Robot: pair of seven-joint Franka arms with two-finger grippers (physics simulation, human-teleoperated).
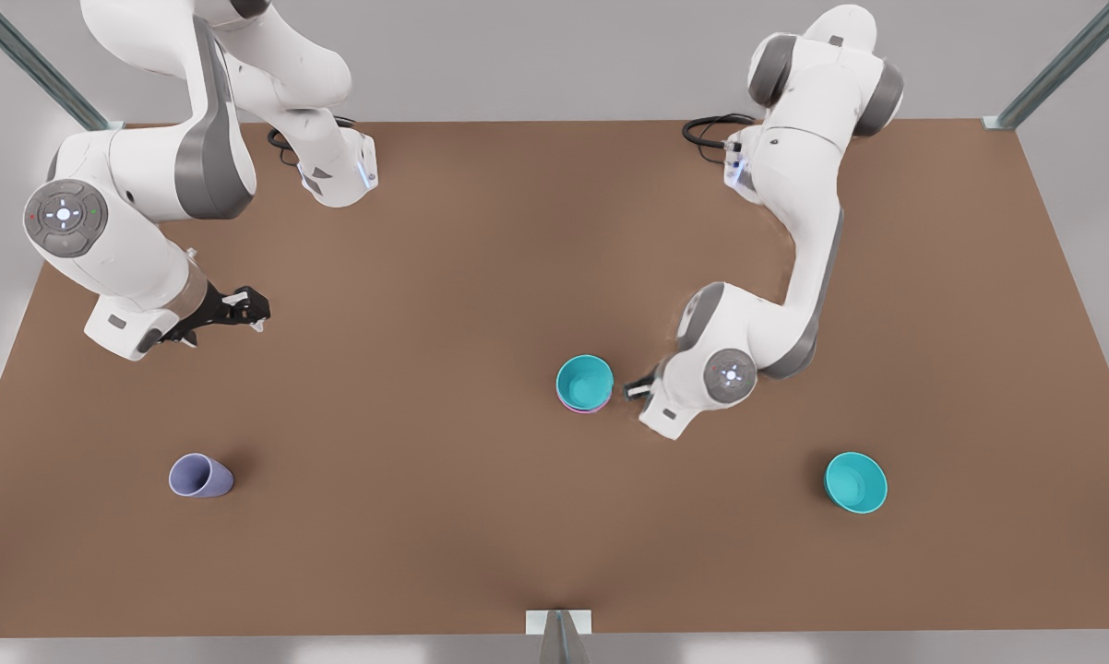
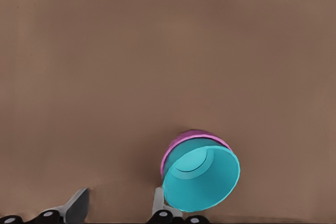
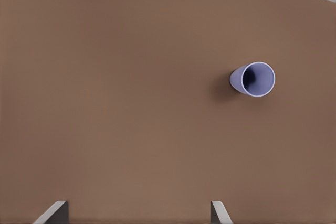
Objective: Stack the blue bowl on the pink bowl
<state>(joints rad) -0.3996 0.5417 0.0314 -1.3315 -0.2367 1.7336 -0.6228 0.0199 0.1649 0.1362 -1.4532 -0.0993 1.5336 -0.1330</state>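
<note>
The left gripper (image 1: 630, 389) sits just beside the blue bowl (image 1: 584, 382), fingers (image 2: 159, 203) apart and holding nothing; that bowl rests inside the pink bowl (image 2: 190, 139); I think it should back away slowly, without bumping the stack; the right gripper (image 1: 244, 309), fingers spread too, waits far from the stack.

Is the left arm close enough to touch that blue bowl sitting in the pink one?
Probably yes. The left tool sits open right beside the blue bowl, nested in the pink bowl, with only bare table around them.
</note>
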